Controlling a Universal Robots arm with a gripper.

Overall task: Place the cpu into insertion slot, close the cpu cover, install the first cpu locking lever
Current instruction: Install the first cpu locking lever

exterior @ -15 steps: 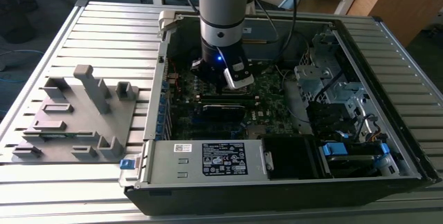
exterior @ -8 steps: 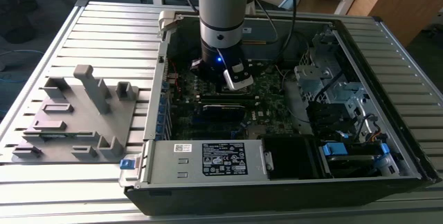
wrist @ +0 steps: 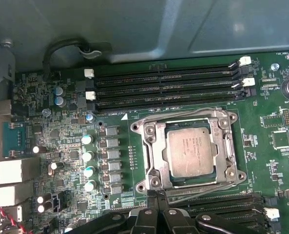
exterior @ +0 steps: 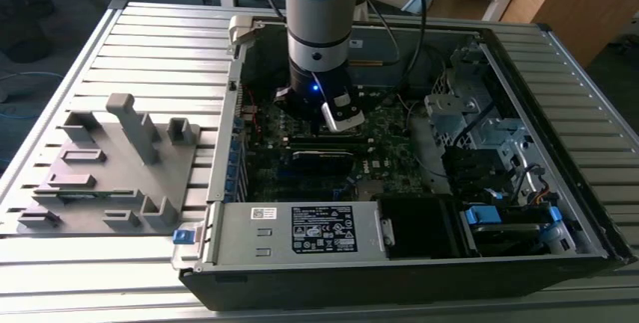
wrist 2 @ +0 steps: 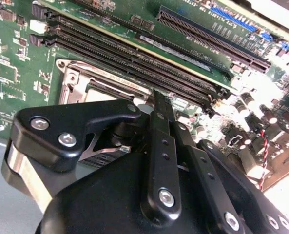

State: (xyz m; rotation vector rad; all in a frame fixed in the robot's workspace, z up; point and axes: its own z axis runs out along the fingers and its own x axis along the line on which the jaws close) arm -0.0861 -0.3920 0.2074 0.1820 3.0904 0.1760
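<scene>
The cpu [wrist: 190,153], a dull silver-grey square, lies flat inside the socket in the first wrist view. The cpu cover [wrist: 153,146], a silver metal frame, lies down around it. A thin metal lever [wrist: 198,194] runs along the socket's edge nearest my gripper. My gripper [wrist: 156,195] is shut with nothing held, its black tips right beside that edge of the socket. In the second wrist view the gripper [wrist 2: 156,97] reaches down just next to the socket frame [wrist 2: 81,80]. In the exterior view the gripper [exterior: 343,122] hangs over the motherboard inside the open computer case.
Black memory slots [wrist: 163,85] run along the socket's far side, and more lie beside my fingertips. A row of capacitors [wrist: 88,156] stands beside the socket. The case wall [wrist: 134,29], power supply [exterior: 299,233] and drive cage [exterior: 479,121] ring the board. A grey fixture plate [exterior: 110,166] lies outside the case.
</scene>
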